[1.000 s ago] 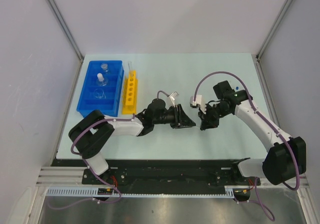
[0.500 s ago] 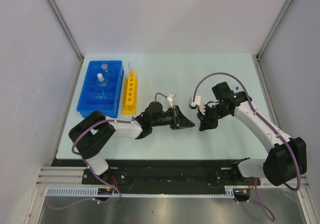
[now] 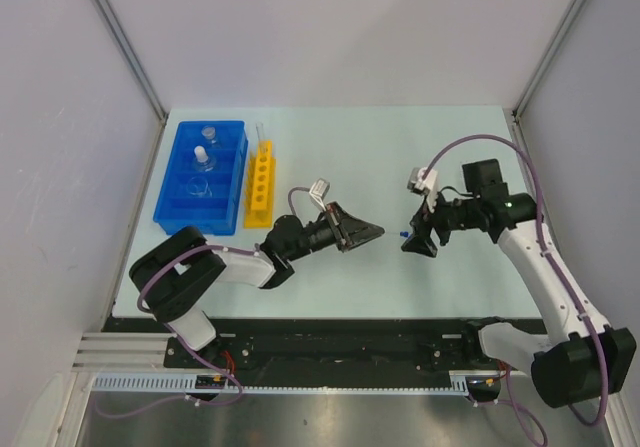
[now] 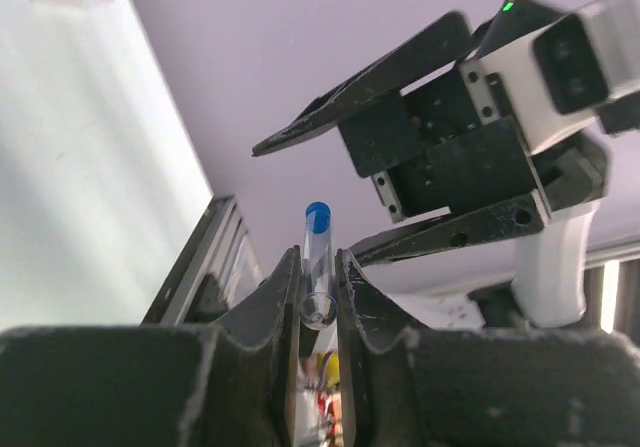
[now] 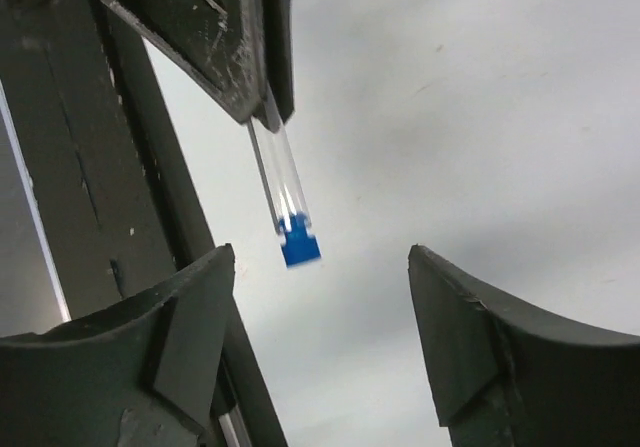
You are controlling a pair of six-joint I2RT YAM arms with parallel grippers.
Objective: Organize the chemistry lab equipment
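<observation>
Passing the blue-tipped clear tube (image 4: 318, 252) from the left gripper to the right looks like the step in hand. The left gripper (image 4: 318, 272) pinches the tube's open end above mid-table, its blue tip jutting between the spread, empty jaws of the right gripper (image 5: 318, 297). Best to close the right jaws slowly on the tube before the left ones let go, since so short a pinch could let it pivot.

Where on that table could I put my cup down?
Bare table runs along the far side, from the yellow rack to the right edge, and the near edge between the arms. Crowded: the left side with the blue tray and rack, and the middle, where the left gripper holds a blue-capped tube before the open right gripper.
</observation>
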